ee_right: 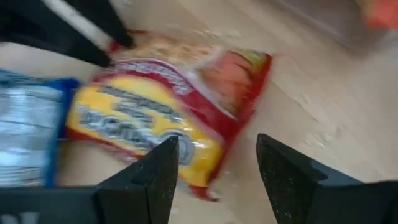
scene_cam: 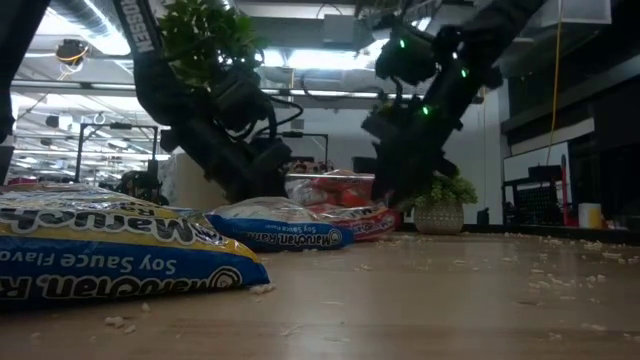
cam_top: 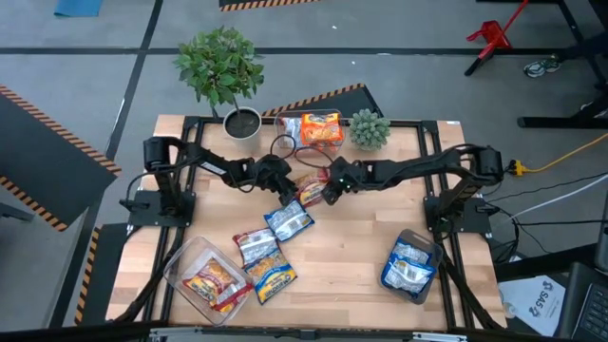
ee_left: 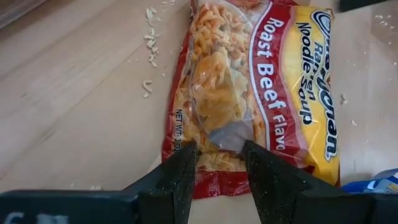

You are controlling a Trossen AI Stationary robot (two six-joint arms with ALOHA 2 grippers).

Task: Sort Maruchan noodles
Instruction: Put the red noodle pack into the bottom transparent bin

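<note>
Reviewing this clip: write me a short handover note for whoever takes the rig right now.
Left gripper: open, fingers astride the near edge of the red Roast Beef packet at table centre, not yet closed.
Right gripper: open, just beside the same packet, holding nothing.
Done: red packets in the left tub, blue-and-white ones in the right tub, an orange packet in the back tub.
Left: the Roast Beef packet, another red packet and two blue packets loose on the table.

Right gripper (ee_right: 214,171) fingers spread apart, hovering over bare wooden table (ee_right: 323,118); red-and-yellow noodle packet (ee_right: 168,106) just beyond them, blue-and-white packet (ee_right: 28,134) touching its end
</note>
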